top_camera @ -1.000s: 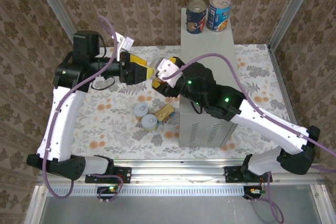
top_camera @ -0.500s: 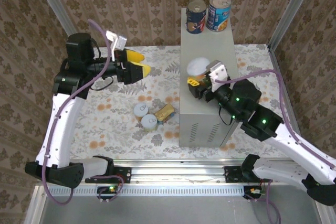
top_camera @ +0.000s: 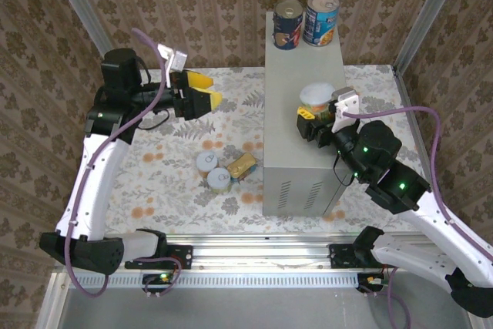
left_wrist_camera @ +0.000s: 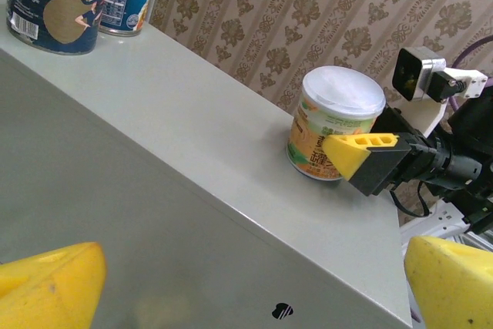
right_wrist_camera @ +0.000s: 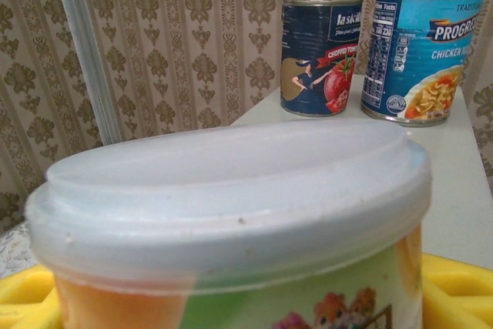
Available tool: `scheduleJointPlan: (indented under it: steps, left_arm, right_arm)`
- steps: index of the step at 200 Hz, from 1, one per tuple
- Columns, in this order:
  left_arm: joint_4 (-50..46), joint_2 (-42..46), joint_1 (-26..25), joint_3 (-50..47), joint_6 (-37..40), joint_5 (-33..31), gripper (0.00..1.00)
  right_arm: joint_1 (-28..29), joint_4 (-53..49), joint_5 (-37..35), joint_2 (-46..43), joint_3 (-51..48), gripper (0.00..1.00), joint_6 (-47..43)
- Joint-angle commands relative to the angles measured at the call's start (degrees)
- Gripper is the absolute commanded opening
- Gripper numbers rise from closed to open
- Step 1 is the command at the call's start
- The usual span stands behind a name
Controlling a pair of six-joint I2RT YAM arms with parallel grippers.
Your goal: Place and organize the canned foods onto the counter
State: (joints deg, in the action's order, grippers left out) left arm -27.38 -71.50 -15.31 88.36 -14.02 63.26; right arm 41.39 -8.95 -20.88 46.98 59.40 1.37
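Note:
My right gripper (top_camera: 319,107) is shut on a green and orange can with a white plastic lid (top_camera: 316,96), upright over the middle of the counter (top_camera: 293,67). In the left wrist view this can (left_wrist_camera: 337,125) looks to stand on the counter top (left_wrist_camera: 192,113), a yellow finger (left_wrist_camera: 358,152) against its side. The lid (right_wrist_camera: 231,182) looms close in the right wrist view. A dark blue can (top_camera: 288,25) and a light blue can (top_camera: 321,18) stand at the counter's far end. My left gripper (top_camera: 206,96) hangs open left of the counter.
On the floral floor left of the counter lie two round cans (top_camera: 206,162) (top_camera: 219,179) and a flat gold tin (top_camera: 242,165), close together. Patterned walls enclose the back and sides. The metal rail (top_camera: 254,248) runs along the near edge.
My right arm has carried the lidded can from beside the left gripper rightward onto the counter's middle. The left gripper, open, has barely moved.

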Motion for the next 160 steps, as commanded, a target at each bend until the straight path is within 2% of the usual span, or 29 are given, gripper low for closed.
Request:
scheduleJointPlan:
  steps: [1, 110, 160]
  left_arm:
    - [2.58, 0.95, 0.40, -0.60, -1.22, 1.46, 1.00]
    - [5.79, 0.75, 0.90, -1.52, -3.86, 2.32, 1.00]
    - [6.46, 0.38, 0.90, -1.36, -4.58, 2.68, 1.00]
  right_arm:
    - [-0.34, 0.13, -1.85, -1.32, 0.11, 0.73, 1.70]
    - [-0.34, -4.30, -2.23, -4.33, 0.68, 0.81, 1.35]
    - [-0.36, -7.22, -0.72, -5.59, 1.07, 0.89, 1.89]
